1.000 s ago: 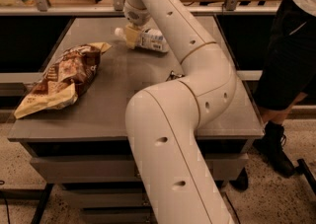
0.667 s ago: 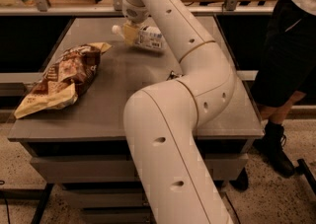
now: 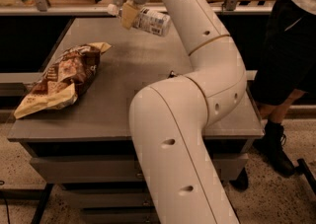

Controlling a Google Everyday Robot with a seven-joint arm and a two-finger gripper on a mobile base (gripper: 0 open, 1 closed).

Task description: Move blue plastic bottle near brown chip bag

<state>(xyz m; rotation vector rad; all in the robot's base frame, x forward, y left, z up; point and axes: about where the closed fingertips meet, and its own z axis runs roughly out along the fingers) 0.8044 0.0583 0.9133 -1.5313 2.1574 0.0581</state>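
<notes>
- Bench (image 3: 123, 94): flat grey top, matte, slightly scuffed; grey drawer fronts below.
- Brown chip bag (image 3: 61, 77): large crinkled foil pouch, brown with cream-yellow patterning. Lies flat on the bench's left side; one end overhangs the front-left edge, and a pale corner is folded up at the far end.
- Blue plastic bottle (image 3: 150, 21): small clear plastic cylinder with a pale blue-white label carrying dark print and a white cap. Lies sideways, cap pointing left, body sloping slightly down to the right. Sits over the far part of the bench, well apart from the bag, beyond it and to its right.
- Pincer (image 3: 129, 18): tan, flat-sided fingers (image 3: 129, 15) under a round white wrist. Closed around the bottle at its neck end, just behind the cap; label end sticks out to the right of the fingers.
- Arm (image 3: 197, 119): smooth cream casing in fat rounded segments with small dark holes, sweeping from the front up to the pincer.
- Person (image 3: 291, 45) at right edge: dark shorts, dark boot.
</notes>
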